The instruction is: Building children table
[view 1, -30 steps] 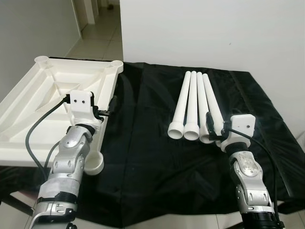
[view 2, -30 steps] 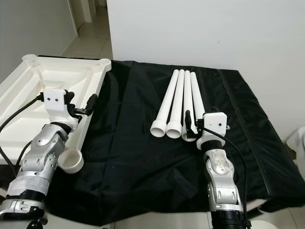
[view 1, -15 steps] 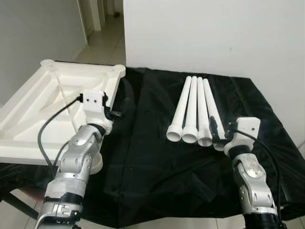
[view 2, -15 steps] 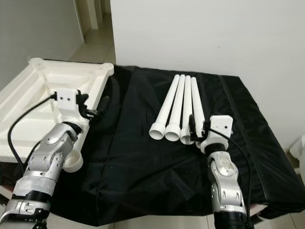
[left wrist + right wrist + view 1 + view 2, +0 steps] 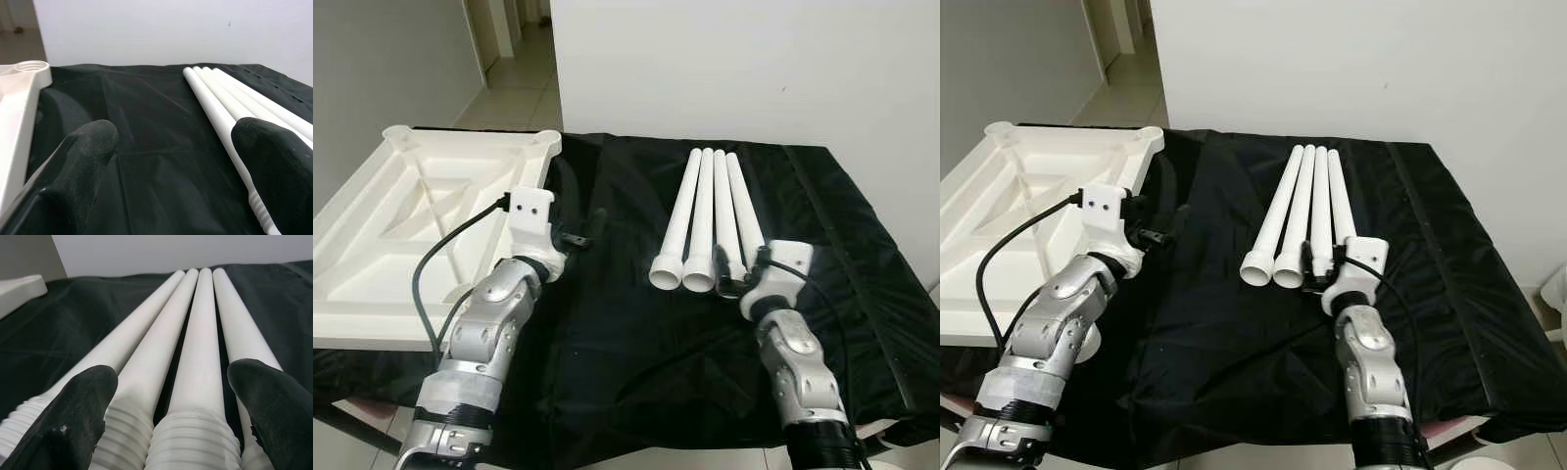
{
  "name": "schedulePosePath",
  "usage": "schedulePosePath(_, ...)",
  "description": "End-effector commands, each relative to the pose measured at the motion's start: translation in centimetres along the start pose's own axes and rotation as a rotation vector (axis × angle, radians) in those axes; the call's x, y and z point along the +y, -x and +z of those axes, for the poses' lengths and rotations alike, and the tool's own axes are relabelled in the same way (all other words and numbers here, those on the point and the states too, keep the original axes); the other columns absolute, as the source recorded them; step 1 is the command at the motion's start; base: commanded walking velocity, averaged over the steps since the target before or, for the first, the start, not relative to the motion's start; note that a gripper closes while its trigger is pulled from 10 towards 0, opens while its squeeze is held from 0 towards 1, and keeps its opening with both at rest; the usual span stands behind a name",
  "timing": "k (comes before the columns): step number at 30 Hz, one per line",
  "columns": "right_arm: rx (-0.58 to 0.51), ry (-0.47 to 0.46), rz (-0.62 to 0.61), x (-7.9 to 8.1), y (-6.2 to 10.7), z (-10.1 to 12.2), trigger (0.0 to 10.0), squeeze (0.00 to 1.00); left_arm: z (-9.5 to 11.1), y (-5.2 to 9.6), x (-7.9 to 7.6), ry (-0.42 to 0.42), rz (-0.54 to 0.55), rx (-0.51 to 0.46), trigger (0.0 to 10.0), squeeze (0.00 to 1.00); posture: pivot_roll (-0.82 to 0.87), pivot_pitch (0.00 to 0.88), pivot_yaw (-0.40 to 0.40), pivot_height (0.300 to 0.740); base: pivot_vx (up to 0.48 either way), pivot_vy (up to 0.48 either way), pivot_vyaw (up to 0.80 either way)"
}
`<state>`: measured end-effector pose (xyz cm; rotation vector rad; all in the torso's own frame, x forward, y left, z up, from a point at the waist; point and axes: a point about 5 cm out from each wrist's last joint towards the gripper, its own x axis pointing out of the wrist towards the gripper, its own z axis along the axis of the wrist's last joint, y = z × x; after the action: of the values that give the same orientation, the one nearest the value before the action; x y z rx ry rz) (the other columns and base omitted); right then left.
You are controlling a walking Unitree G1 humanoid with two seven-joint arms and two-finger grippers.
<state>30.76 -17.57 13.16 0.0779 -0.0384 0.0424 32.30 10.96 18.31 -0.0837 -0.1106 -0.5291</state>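
Right hand (image 5: 736, 281): Your right hand is wide open. It sits low at the near ends of the legs (image 5: 710, 217). Its two fingers (image 5: 73, 416) spread around the third leg from the left, one on each side. You are not holding any leg yet, and I cannot tell if a finger touches one.

Left hand (image 5: 579, 238): Your left hand is wide open too and holds nothing. It hangs over the black cloth (image 5: 607, 323), between the top (image 5: 421, 211) and the legs. It touches neither of them.

Legs: You have four white legs. They lie side by side, touching, on the cloth on the right half of the counter. The wide ribbed ends point at you.

Top: The white top lies upside down on the left side of the counter. Its ribs face up. You can see round sockets at its far corners (image 5: 548, 139), and they look empty.

Done so far: Nothing is joined yet, I think. The parts are only laid out.

Left to do: You need to pick up each leg and fit it into a corner socket. That is four legs. Then the table gets turned the right way up.
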Motion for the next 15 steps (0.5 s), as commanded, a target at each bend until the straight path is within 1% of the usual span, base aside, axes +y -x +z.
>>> schedulePosePath(1, 0.023, 0.003, -0.012, -0.4, -0.3, -0.3, 10.0, 0.00, -0.3, 0.1, -0.6, -0.001, -0.078, 0.021, 10.0, 0.00, 0.00, 0.000, 0.042, 0.740, 0.000, 0.000, 0.00)
schedulePosePath(6, 0.042, -0.010, -0.011, -0.7, -0.7, -0.5, 10.0, 0.00, -0.3, 0.1, -0.6, -0.003, -0.076, 0.030, 10.0, 0.00, 0.00, 0.000, 0.042, 0.740, 0.000, 0.000, 0.00)
schedulePosePath(8, 0.084, -0.009, -0.003, -0.5, -0.9, -1.0, 10.0, 0.00, -0.2, 0.3, -0.6, -0.004, -0.070, 0.032, 10.0, 0.00, 0.00, 0.000, 0.041, 0.740, 0.000, 0.000, 0.00)
schedulePosePath(11, 0.156, -0.042, -0.004, -0.2, -0.9, -2.2, 10.0, 0.00, -0.1, 0.4, -0.6, -0.004, -0.064, 0.031, 10.0, 0.00, 0.01, 0.000, 0.039, 0.740, 0.000, 0.000, 0.00)
schedulePosePath(14, 0.174, -0.051, -0.003, -0.1, -0.8, -2.6, 10.0, 0.00, -0.1, 0.4, -0.6, -0.004, -0.062, 0.031, 10.0, 0.00, 0.01, 0.000, 0.039, 0.740, 0.000, 0.000, 0.00)
schedulePosePath(15, 0.194, -0.061, 0.001, 0.1, -0.7, -3.0, 10.0, 0.00, 0.0, 0.4, -0.6, -0.004, -0.061, 0.030, 10.0, 0.00, 0.01, 0.000, 0.037, 0.740, 0.000, 0.000, 0.00)
